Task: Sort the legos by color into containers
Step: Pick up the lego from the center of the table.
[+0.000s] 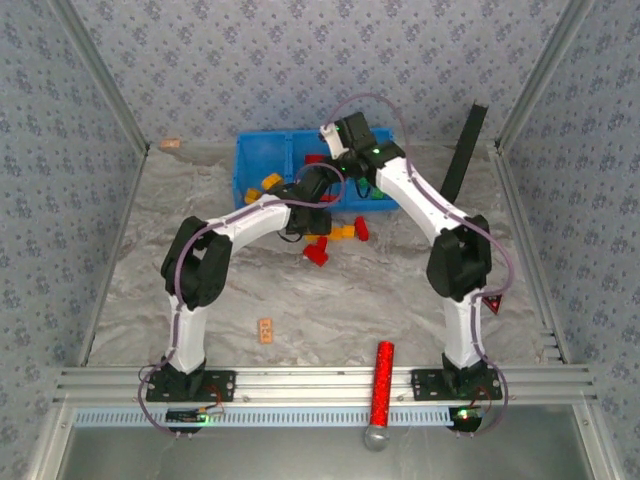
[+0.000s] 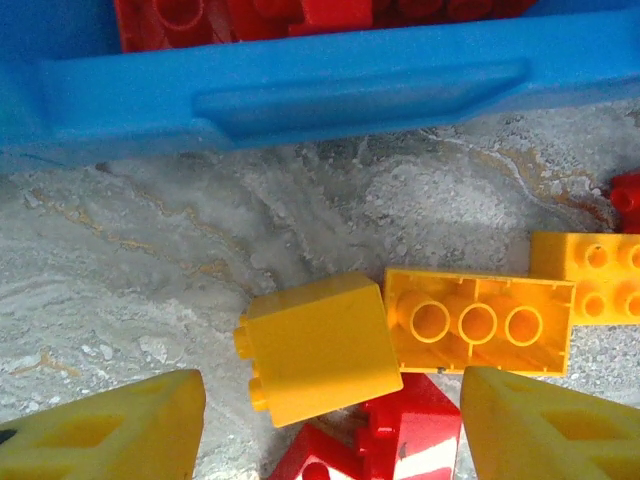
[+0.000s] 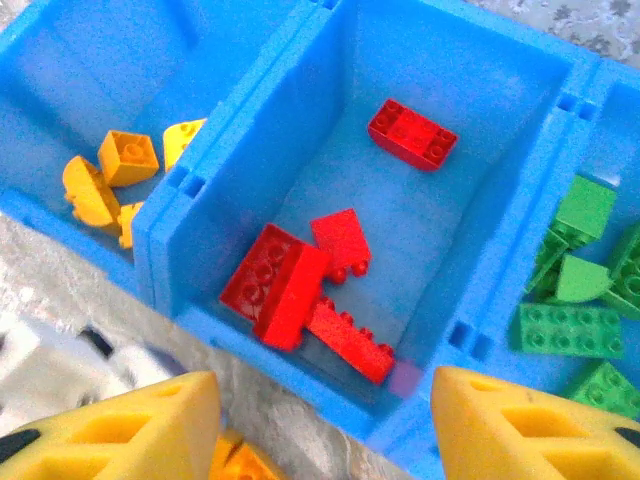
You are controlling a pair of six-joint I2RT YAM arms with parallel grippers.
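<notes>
3 blue containers (image 1: 255,160) sit joined in a row by the far edge of the table (image 1: 350,300), near its middle. The left bin (image 3: 60,60) has 4 yellow legos (image 3: 127,157). The mid bin (image 3: 480,120) has 4 red legos (image 3: 412,133). The right bin (image 3: 615,130) has green legos (image 3: 570,328), approx 6, but some are cut off so can't be sure. The far red one in the mid bin lies flat, bumps up, its long side slanting across the bin. The other 3 are bunched by the near wall, touching. The R gripper (image 3: 322,425) hangs over that near wall, fingers spread wide w/ nothing btw them. On the table, just beside the containers' near wall, more lie loose: 3 yellow & at least 2 red. The yellow block (image 2: 315,345) is tipped on its side, bumps pointing left in the left wrist view. The long yellow brick (image 2: 478,322) touches it and shows 3 round holes, its long side running along the blue wall. The 3rd yellow brick (image 2: 600,275) sits bumps up at its right end. The L gripper (image 2: 330,430) is low over these, fingers spread, the tipped block btw them but not pinched. 1 tan block (image 1: 265,329) & 1 red glitter tube (image 1: 381,383) lie by the near edge, the tube pointing front to back
</notes>
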